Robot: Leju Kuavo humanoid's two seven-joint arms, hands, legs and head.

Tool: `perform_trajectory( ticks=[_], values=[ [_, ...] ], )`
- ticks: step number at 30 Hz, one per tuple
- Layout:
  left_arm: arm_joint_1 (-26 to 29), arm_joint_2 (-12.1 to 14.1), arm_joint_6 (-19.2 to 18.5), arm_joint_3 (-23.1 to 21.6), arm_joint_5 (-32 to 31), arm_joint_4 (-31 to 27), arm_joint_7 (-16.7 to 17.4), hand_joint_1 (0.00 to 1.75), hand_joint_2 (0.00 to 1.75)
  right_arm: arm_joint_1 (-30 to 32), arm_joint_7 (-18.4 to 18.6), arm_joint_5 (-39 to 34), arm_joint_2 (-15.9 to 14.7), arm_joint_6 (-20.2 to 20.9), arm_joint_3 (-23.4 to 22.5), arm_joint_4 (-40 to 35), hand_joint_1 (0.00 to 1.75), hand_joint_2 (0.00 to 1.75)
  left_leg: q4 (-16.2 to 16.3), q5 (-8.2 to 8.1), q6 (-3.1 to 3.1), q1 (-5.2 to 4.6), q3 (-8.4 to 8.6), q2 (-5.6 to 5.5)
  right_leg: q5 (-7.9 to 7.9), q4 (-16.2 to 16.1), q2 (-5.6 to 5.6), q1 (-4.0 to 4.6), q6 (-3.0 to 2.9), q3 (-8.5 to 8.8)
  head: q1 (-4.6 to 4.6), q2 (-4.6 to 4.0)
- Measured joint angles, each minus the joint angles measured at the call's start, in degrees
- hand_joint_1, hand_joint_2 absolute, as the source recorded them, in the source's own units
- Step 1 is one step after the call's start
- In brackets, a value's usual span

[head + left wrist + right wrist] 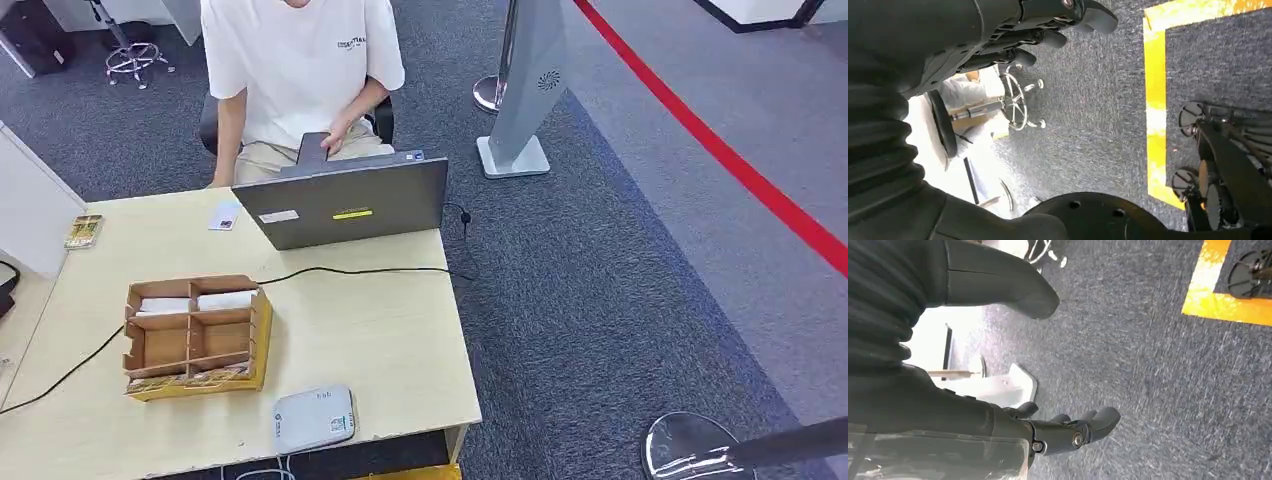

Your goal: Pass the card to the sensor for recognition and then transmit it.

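Observation:
A white-grey card sensor (313,418) lies at the near edge of the wooden table (390,340). To its left stands a cardboard box (262,335) with compartments; white cards (165,305) lie in the two far ones. One light card (223,217) lies flat on the table by the laptop. My left hand (1038,30) hangs over the grey carpet, fingers loosely apart and holding nothing. My right hand (1058,432) also hangs above the carpet, thumb (998,285) spread wide from the fingers, with nothing in it.
A person (300,70) sits behind the grey laptop (345,203) at the table's far side. A black cable (350,270) runs across the top. A small packet (83,231) lies far left. A sign stand (520,100) and a stanchion base (690,447) stand on the carpet at right.

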Motion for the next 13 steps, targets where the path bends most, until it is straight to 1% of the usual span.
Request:
perform_trajectory(
  ticks=[10,11,13],
  values=[
    [0.0,0.5,0.0,-0.8,-0.1,0.9,0.0,0.00,1.75,0.8,0.0,0.0,0.1,0.0,1.8,-1.0,0.00,1.75,0.0,0.00,0.00,0.01,0.00,0.00,0.00,0.0,0.00,0.01,-0.01,0.00,-0.02,0.00],
    [0.0,0.6,-0.2,-0.9,-0.3,0.9,0.1,0.00,1.75,0.8,0.2,-0.3,0.1,0.0,2.0,-1.0,0.00,0.00,0.0,0.00,0.00,0.01,0.00,0.00,0.00,0.0,0.00,0.01,0.00,0.00,0.00,0.00],
    [0.0,0.8,-0.5,-1.3,-1.8,1.1,0.4,0.00,1.75,1.0,0.7,-1.7,0.1,0.2,2.5,-1.1,0.00,0.00,0.0,0.00,0.00,0.01,-0.01,0.00,0.00,0.0,0.00,0.01,0.00,0.00,0.00,0.00]
  ],
)
